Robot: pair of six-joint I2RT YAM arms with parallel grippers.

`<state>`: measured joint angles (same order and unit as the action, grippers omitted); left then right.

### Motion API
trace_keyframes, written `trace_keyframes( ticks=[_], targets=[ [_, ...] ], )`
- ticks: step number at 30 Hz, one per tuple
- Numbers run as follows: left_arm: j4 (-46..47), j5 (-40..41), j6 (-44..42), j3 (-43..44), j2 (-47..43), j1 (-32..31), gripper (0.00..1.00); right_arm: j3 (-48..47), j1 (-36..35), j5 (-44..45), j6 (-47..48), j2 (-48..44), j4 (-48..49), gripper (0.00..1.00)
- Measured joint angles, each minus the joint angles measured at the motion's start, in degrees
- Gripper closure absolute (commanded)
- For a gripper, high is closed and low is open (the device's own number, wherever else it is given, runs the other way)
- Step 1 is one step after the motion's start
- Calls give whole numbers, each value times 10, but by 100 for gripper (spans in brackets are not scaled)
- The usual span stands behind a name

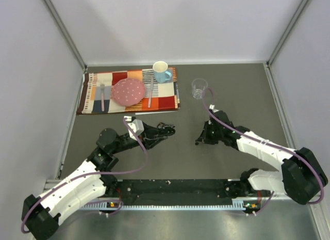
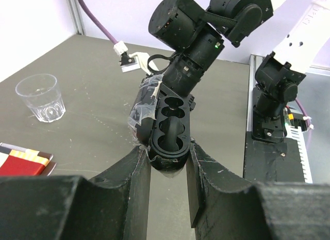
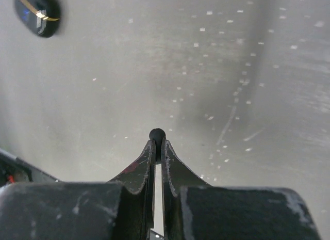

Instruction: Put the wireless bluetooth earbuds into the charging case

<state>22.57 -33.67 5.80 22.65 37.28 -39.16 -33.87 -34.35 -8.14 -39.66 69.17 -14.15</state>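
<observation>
Top view: even diffuse light from above, crisp detail, faint soft shadows on the tabletop. Right wrist: tabletop washed pale with sheen, earbud sharp, dark oval object blurred. Left wrist: glass cup shows small highlights. Closest foreground soft in both wrist views.

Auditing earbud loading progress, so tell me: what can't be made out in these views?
Top view: the shape of the earbud in the right end effector is too small to make out.
Right wrist view: dark object in the corner is blurred, identity unclear.
Left wrist view: near end of the charging case is hidden inside the left end effector.
</observation>
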Motion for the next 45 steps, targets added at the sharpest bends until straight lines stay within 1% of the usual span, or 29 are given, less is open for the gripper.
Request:
trace_keyframes(
  ticks=[7,10,15,18,19,21,22,23,27,30,35,37,42,45],
  targets=[
    [-3,4,0,0,1,0,100,2,0,93,-36,-4,-56,100],
    [-4,6,0,0,1,0,100,2,0,114,-48,-2,-67,90],
    [-4,11,0,0,1,0,100,-1,0,117,-57,45,-66,84],
    [-4,14,1,0,1,0,100,-23,0,110,-54,73,-67,76],
    [-4,16,1,0,1,0,100,-31,0,106,-53,82,-66,69],
    [-4,17,1,0,1,0,100,-42,0,98,-50,92,-65,64],
    [-4,17,1,0,1,0,100,-48,0,95,-49,94,-66,59],
    [-5,17,1,0,1,0,100,-56,0,92,-45,94,-66,57],
    [-8,21,0,0,-1,0,100,-76,0,81,-34,87,-65,56],
    [-8,21,0,0,-1,0,100,-83,0,82,-18,61,-69,61],
    [-8,26,1,0,-4,0,100,-85,1,78,-15,17,-84,62],
    [-9,28,1,0,-4,0,100,-72,1,59,-37,-6,-74,62],
    [-8,33,1,0,-4,0,100,20,-1,24,-123,-88,-38,62],
    [-8,33,1,0,-3,0,100,59,-3,20,-166,-108,-29,62]
  ],
)
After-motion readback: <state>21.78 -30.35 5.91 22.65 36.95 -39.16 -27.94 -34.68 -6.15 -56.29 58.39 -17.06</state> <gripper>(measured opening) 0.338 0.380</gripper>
